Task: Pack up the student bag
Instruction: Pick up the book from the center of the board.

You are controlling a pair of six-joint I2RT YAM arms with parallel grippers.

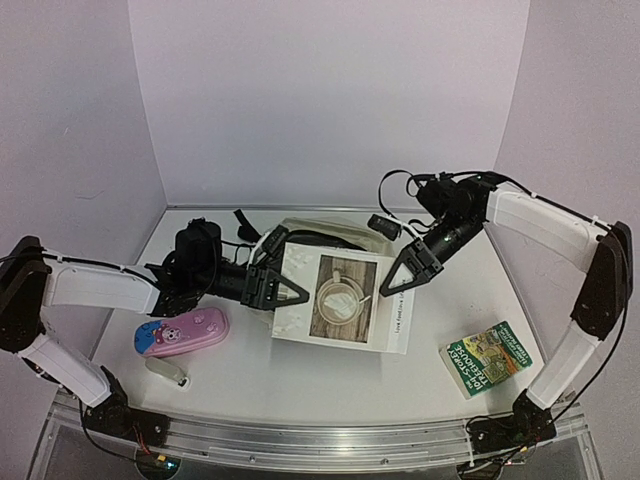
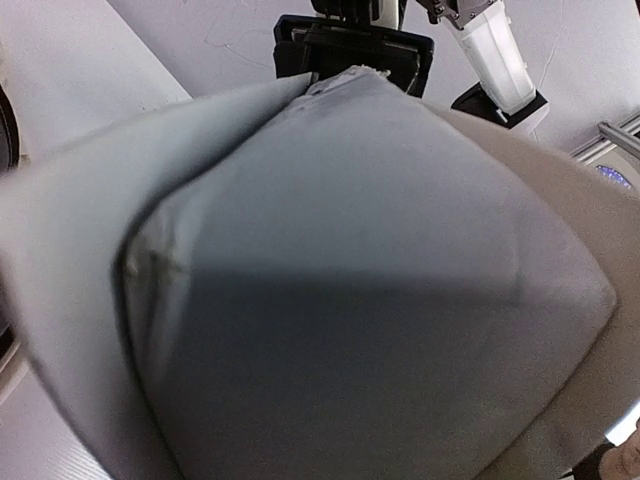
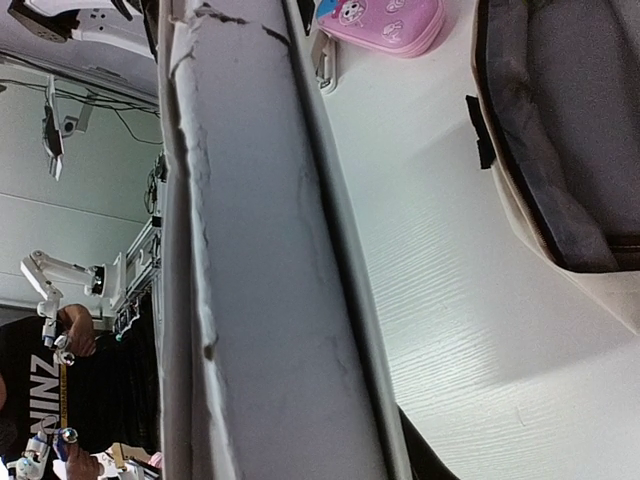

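The student bag (image 1: 300,228), cream with black straps, lies at the back centre, mostly hidden under a white book (image 1: 340,300) with a coffee-cup picture. My left gripper (image 1: 290,292) is at the book's left edge, holding the book. The book fills the left wrist view and hides the fingers. My right gripper (image 1: 395,285) is shut on the book's right edge. The book's edge (image 3: 270,250) runs down the right wrist view, with the bag's open mouth (image 3: 560,120) to its right.
A pink cartoon pencil case (image 1: 182,333) lies at the front left, also in the right wrist view (image 3: 385,20). A small pale object (image 1: 168,372) lies just in front of it. A green book (image 1: 487,358) lies at the front right. Walls enclose the table.
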